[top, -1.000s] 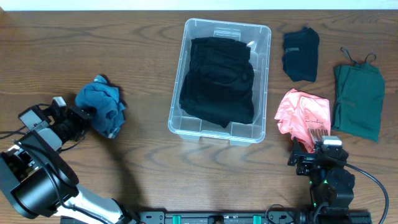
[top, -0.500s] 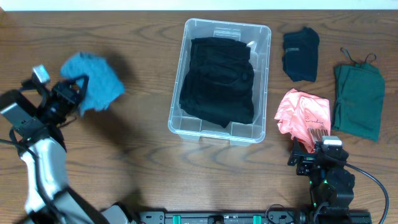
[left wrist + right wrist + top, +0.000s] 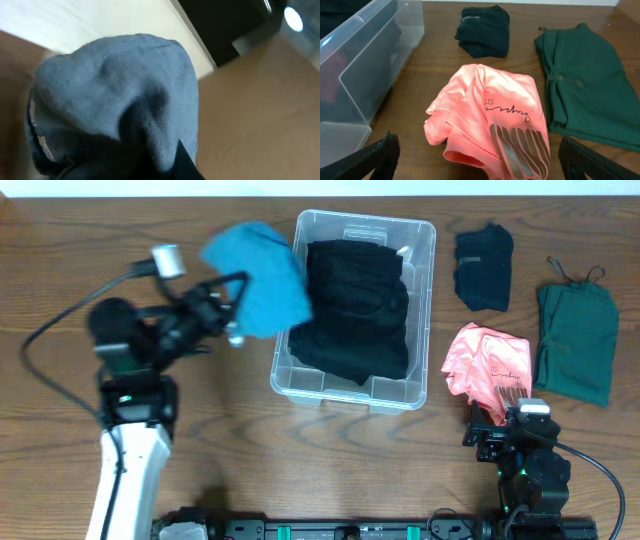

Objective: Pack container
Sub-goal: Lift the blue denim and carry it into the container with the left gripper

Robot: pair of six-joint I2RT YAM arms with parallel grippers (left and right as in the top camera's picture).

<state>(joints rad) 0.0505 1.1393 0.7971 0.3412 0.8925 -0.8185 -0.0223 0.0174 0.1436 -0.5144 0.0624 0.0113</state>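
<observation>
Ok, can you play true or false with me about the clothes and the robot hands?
1. The left hand holds a blue cloth. True.
2. The container is empty. False: black clothing lies in it.
3. The pink garment is inside the container. False: it lies on the table, to the right of the container.
4. The right hand is open. True.
</observation>
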